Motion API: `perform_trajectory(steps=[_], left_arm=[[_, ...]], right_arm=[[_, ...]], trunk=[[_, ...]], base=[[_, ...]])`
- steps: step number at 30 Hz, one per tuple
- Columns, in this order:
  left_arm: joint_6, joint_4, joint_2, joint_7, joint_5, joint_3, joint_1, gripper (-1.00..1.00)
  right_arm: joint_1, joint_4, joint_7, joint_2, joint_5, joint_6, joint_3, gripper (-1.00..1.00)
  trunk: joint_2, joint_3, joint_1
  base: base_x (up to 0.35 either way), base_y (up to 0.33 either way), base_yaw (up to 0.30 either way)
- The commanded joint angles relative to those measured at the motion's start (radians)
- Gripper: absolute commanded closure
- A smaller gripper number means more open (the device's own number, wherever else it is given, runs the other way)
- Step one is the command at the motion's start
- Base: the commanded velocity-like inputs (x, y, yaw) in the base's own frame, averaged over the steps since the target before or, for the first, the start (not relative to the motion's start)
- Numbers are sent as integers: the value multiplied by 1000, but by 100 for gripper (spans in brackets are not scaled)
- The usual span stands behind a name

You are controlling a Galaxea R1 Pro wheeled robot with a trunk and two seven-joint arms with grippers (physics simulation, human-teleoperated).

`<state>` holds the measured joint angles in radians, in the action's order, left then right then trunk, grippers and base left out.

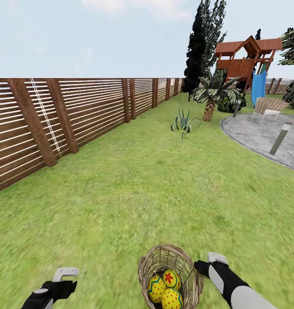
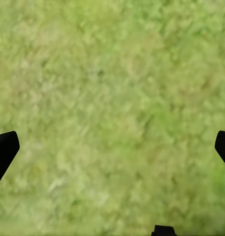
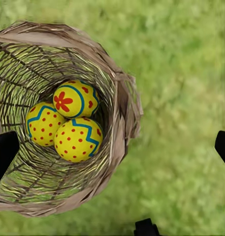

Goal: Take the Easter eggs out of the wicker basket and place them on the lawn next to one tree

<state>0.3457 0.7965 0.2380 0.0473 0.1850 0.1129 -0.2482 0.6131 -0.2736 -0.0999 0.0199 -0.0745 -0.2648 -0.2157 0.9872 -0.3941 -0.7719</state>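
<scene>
While all three Easter eggs (image 3: 68,123) sit packed at the bottom of the wicker basket (image 1: 147,268), nothing has been lifted out yet, so by my read the task is at its first pick.

Right gripper (image 3: 112,150): jaws spread wide, empty. It hangs above the basket's rim on its own side; one fingertip is over the basket's inside wall, the other over bare lawn (image 3: 186,73). In the head view the right gripper (image 1: 210,262) is just beside the basket's wall; contact can't be judged.

Left gripper (image 2: 112,150): also wide open and empty, with grass beneath it. In the head view the left gripper (image 1: 63,279) is well apart from the basket.

Handling, judgement only:
- Eggs look hard, smooth and rounded. Likely light, likely slippery. Grip across the widest part, else one may squirt out.
- The flower egg (image 3: 75,99) rides highest of the three and touches both neighbours. Best first pick.
- Eggs lie deep, below the gripper and off toward the basket's centre. It must shift inward before descending.
- Basket is open weave, looks light and somewhat flexible. A fingertip catching the wall could tip or drag it.
- Narrow well: wide jaws may foul the weave going down.

Palm (image 1: 210,96) and dark tree (image 1: 202,43) stand far ahead of both grippers.
</scene>
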Motion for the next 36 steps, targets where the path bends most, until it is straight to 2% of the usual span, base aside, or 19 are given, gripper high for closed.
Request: perform_trajectory(steps=[1,6,16,29,36], left_arm=[[4,3,1,5,10,3,0,-100],[3,4,1,7,10,3,0,-100],[3,7,1,7,10,1,0,-100],[1,-1,2,6,10,-5,0,-100],[1,-6,2,3,11,-6,0,-100]], right_arm=[[6,-1,-4,3,-9,-6,1,-100],[33,5,-5,11,-9,-11,2,-100],[41,8,-4,11,-8,-11,2,-100],[42,9,-5,12,-9,-12,1,-100],[68,7,-9,14,-8,-17,2,-100]], trunk=[[1,-1,0],[1,-1,0],[1,-1,0],[92,-42,-50],[141,-64,-77]], base=[[4,3,0],[2,1,0],[0,0,0],[0,0,0],[0,0,0]])
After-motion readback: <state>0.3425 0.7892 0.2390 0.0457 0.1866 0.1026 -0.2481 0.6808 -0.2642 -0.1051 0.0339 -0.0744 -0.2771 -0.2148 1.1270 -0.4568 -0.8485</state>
